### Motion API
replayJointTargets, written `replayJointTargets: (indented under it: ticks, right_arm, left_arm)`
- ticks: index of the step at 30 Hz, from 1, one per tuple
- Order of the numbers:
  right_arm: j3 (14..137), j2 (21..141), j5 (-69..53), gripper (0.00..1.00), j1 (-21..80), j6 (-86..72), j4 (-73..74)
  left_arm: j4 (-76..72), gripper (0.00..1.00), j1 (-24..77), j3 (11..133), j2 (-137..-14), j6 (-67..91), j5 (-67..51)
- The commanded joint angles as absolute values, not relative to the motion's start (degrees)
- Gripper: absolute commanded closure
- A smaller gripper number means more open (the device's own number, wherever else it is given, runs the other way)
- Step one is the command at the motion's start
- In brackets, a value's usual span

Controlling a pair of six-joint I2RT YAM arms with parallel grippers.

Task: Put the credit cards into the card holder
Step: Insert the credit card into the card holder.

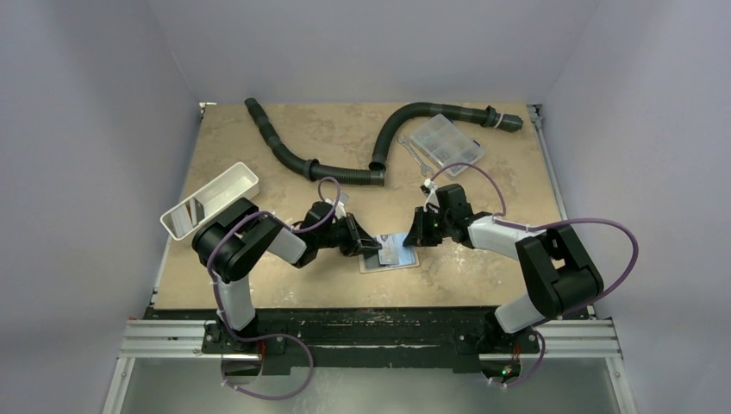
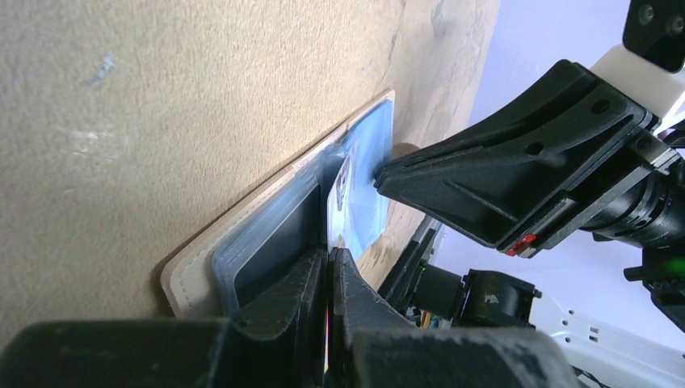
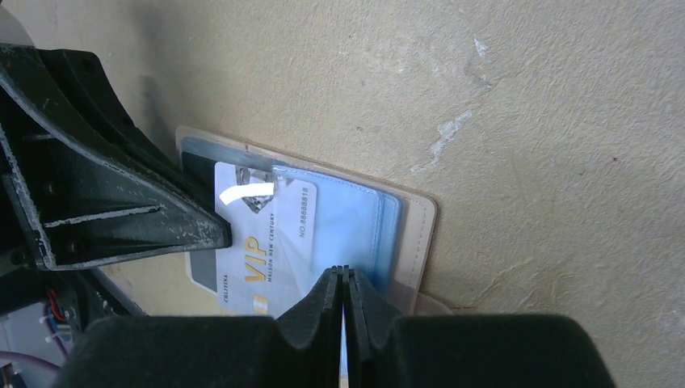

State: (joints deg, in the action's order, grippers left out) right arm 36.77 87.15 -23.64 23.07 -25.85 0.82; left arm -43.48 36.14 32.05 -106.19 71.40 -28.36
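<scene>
The tan card holder (image 1: 403,262) lies open on the table between both arms, its pale blue clear pockets facing up. A whitish-blue credit card (image 3: 262,242) printed "VIP" is partly slid under a clear pocket (image 3: 355,218). My left gripper (image 2: 331,252) is shut on the card's outer edge, and from there the card (image 2: 346,190) appears edge-on. My right gripper (image 3: 345,271) is shut on the pocket, in from the holder's tan rim (image 3: 422,234). The left gripper (image 3: 222,236) faces the right one across the card. A dark panel (image 2: 275,234) shows in the holder's other half.
A white oblong tray (image 1: 211,200) sits at the table's left edge. Two black corrugated hoses (image 1: 293,155) (image 1: 414,116) lie across the back. A clear compartment box (image 1: 446,142) and a small wrench (image 1: 415,157) are at the back right.
</scene>
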Motion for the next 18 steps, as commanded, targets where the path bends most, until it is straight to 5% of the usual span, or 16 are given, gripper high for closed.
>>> replayJointTargets:
  ticks: [1, 18]
  right_arm:
    - [36.55, 87.31, -21.61, 0.88, 22.51, -24.29, 1.95]
    - [36.13, 87.01, -22.28, 0.88, 22.43, -24.35, 1.67]
  left_arm:
    - [-45.52, 1.0, 36.81, 32.05, -105.4, 72.03, -24.43]
    - [-50.18, 1.0, 41.6, 32.05, -106.52, 75.02, -18.1]
